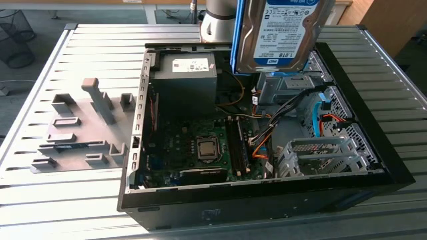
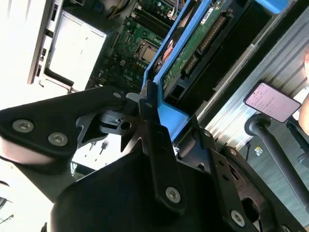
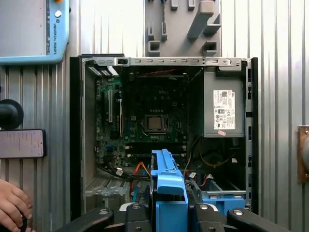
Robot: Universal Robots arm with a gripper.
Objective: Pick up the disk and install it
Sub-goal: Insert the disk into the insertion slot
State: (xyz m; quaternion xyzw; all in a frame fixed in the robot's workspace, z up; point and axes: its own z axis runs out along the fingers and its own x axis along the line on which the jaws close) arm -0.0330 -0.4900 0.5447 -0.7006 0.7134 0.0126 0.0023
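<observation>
Disk (image 1: 283, 32) hangs upright in the exterior view, label facing us, lifted clear above the open computer case (image 1: 393, 165) that sits on the slatted tabletop (image 1: 80, 200). We judge the step in hand to be carrying it to the grey drive bay (image 1: 320, 155), so we would square it to the bay's opening and steer well clear of the loose cables (image 1: 263, 142). In the second wrist view the end effector (image 2: 169, 116) pinches the disk by one end of its blue caddy, a black finger (image 2: 157, 140) on each side. That hold looks narrow, so we would move slowly and avoid any twist. In the first wrist view the disk (image 3: 169, 188) points into the case. A person's hand (image 3: 12, 205) and a phone (image 3: 21, 143) lie beside the case, well apart from the disk.
</observation>
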